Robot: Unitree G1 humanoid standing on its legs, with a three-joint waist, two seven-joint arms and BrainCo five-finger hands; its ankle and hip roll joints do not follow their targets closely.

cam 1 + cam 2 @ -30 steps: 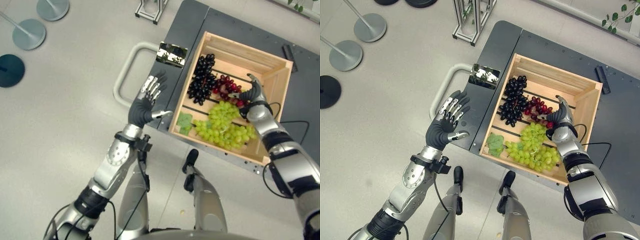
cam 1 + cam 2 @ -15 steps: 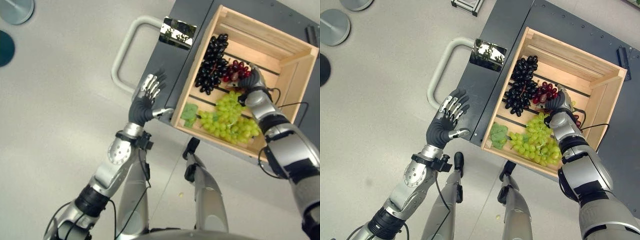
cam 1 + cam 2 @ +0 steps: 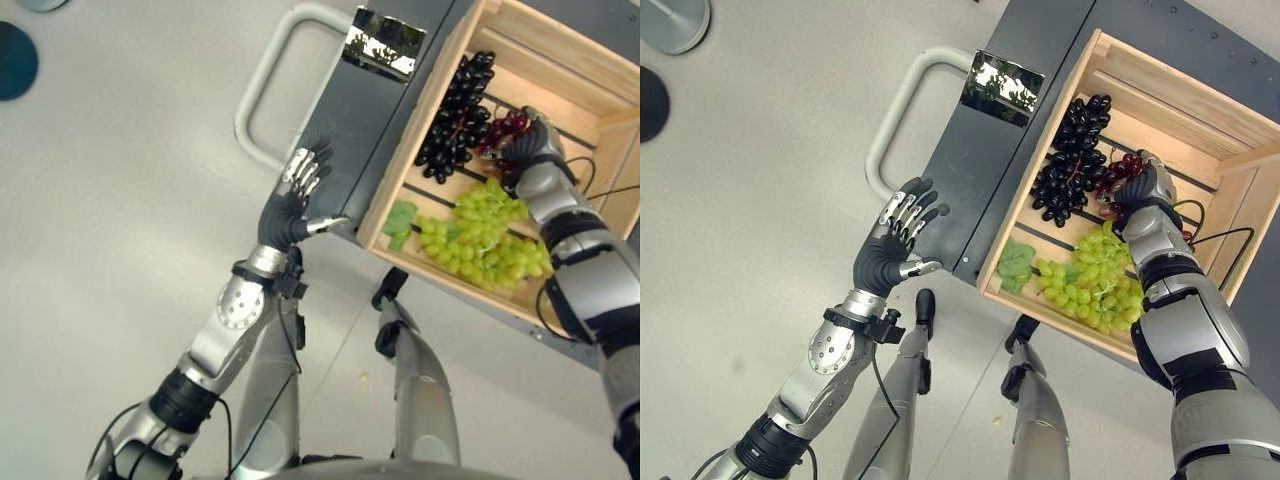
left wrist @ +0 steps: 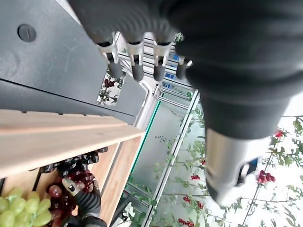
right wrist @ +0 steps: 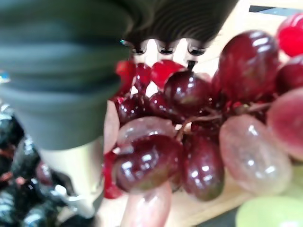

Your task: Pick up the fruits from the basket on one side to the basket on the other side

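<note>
A wooden crate [image 3: 1180, 88] sits on a dark grey cart [image 3: 980, 170]. In it lie black grapes [image 3: 1070, 160], red grapes [image 3: 1115, 170] and green grapes [image 3: 1095, 285] with a green leaf [image 3: 1018, 262]. My right hand [image 3: 1143, 192] rests on the red bunch. In the right wrist view its fingers are open over the red grapes [image 5: 189, 137], with the thumb [image 5: 80, 179] on the other side. The bunch still lies on the crate floor. My left hand [image 3: 895, 245] hangs open beside the cart's near left edge, holding nothing.
A pale looped handle [image 3: 890, 120] sticks out from the cart's left side, just beyond my left hand. A shiny plate [image 3: 1002, 85] lies on the cart beside the crate. Round stand bases [image 3: 670, 20] sit on the floor at far left.
The camera has shifted, so the crate sits higher and further right. My right hand has slid from beside the red grapes onto them. The left hand has moved down.
</note>
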